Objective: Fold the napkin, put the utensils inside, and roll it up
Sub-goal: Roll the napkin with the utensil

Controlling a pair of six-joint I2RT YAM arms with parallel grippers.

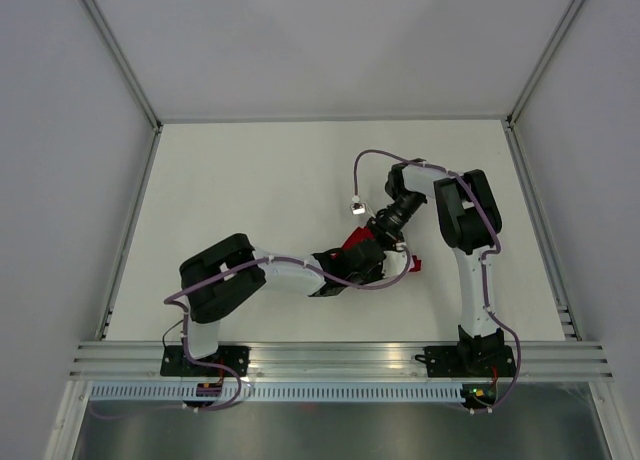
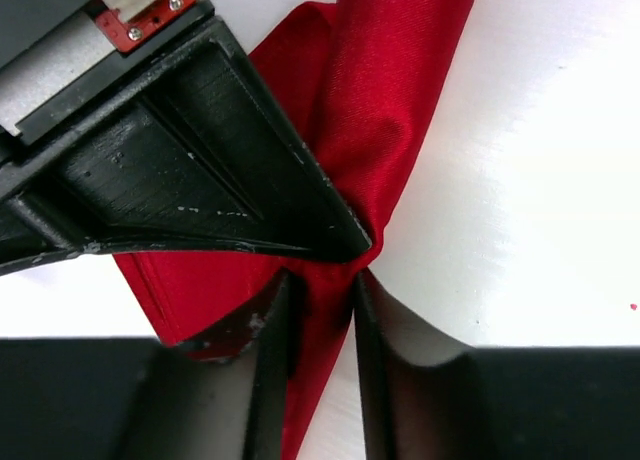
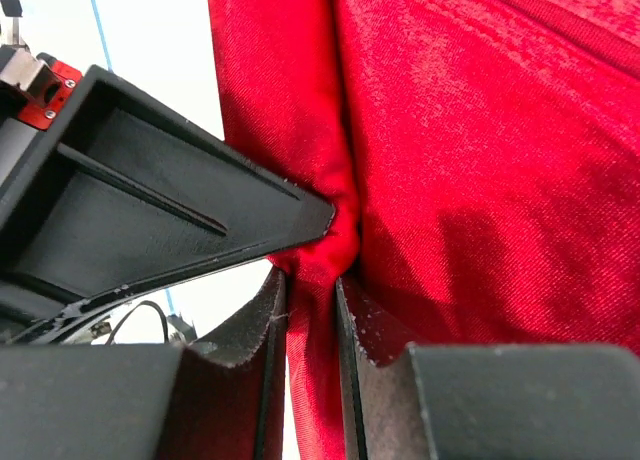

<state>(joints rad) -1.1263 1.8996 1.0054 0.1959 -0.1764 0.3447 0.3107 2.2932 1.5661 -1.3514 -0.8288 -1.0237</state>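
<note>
The red napkin (image 1: 354, 244) lies bunched into a narrow roll at the middle of the white table, mostly covered by both grippers. In the left wrist view the napkin (image 2: 390, 80) runs as a long roll, and my left gripper (image 2: 322, 280) is shut on a pinched fold of it. My right gripper (image 3: 312, 280) is shut on a fold of the napkin (image 3: 480, 160) too. The two grippers meet tip to tip: the left gripper (image 1: 372, 263) comes from the left, the right gripper (image 1: 386, 236) from behind. The utensils are hidden.
The white table (image 1: 280, 170) is bounded by grey walls at the sides and back. An aluminium rail (image 1: 340, 358) carries both arm bases at the near edge. A cable with a small white connector (image 1: 357, 207) hangs by the right wrist.
</note>
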